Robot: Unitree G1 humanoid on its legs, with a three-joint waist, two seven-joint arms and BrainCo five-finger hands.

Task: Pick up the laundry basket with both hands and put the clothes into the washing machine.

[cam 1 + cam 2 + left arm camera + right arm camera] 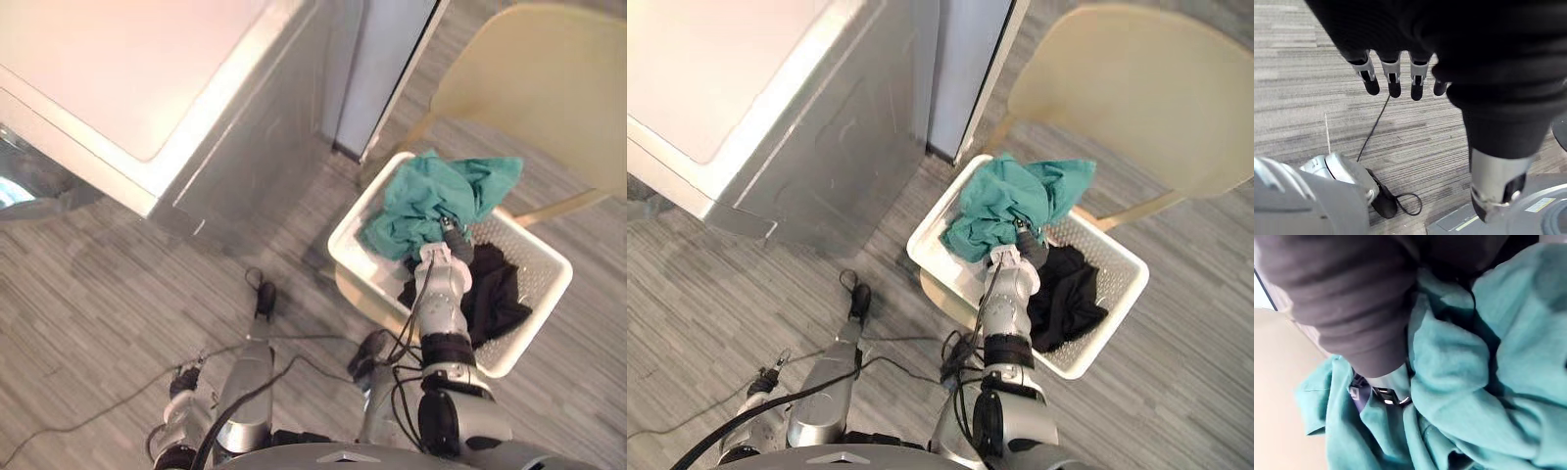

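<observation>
Left wrist view: left hand hangs over floor, fingers straight, empty. Right hand is buried in teal garment in laundry basket; it grasps the garment.

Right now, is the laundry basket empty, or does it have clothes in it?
Not empty. The laundry basket holds a crumpled teal garment rising above its rim and a black garment beside it.

You're looking down on a grey, wood-grained floor; the washing machine stands on it at far left; a white panel rises just right of that; the white laundry basket sits at right, on the seat of a pale chair.
</observation>
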